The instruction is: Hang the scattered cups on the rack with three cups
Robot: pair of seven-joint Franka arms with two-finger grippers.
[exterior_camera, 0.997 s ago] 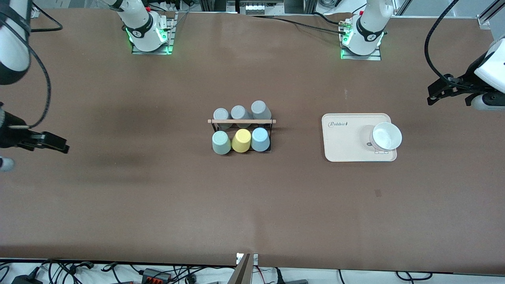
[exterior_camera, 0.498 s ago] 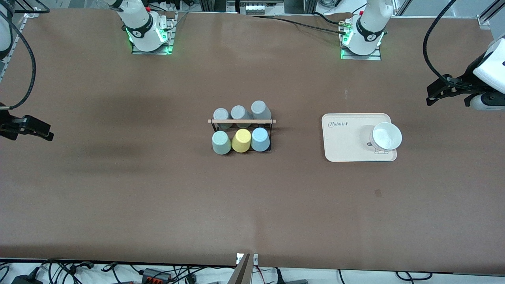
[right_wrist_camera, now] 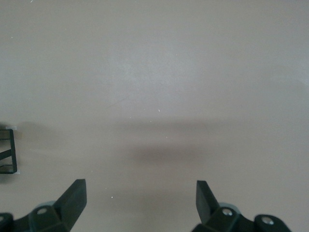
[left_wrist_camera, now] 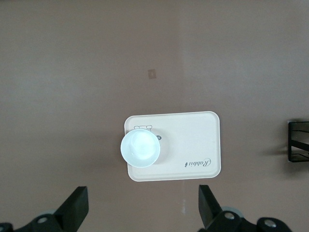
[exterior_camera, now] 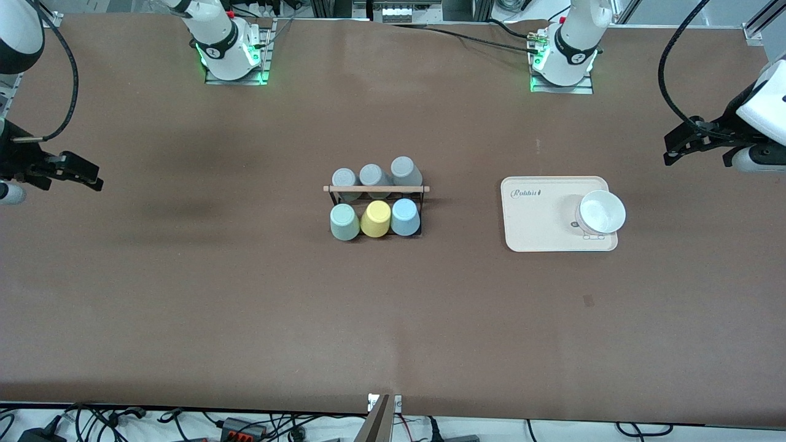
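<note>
The black wire rack [exterior_camera: 376,189] with a wooden rod stands mid-table. The mint green cup [exterior_camera: 344,222] and the light blue cup [exterior_camera: 405,217] sit upside down on its pegs in the row nearer the front camera, with a yellow cup [exterior_camera: 376,218] between them. My right gripper [exterior_camera: 86,175] is open and empty over bare table at the right arm's end; in its wrist view [right_wrist_camera: 140,193] only a rack corner [right_wrist_camera: 7,150] shows. My left gripper [exterior_camera: 672,147] is open and empty over the left arm's end, also seen in its wrist view [left_wrist_camera: 143,205].
Three grey cups [exterior_camera: 372,176] fill the rack's row farther from the front camera. A beige tray [exterior_camera: 534,227] holding a white bowl [exterior_camera: 602,212] lies toward the left arm's end; both also show in the left wrist view [left_wrist_camera: 193,145], [left_wrist_camera: 140,149].
My right gripper has swung out toward the table's end and then toward the robots' bases. The left arm, the cups and the rack have not moved.
</note>
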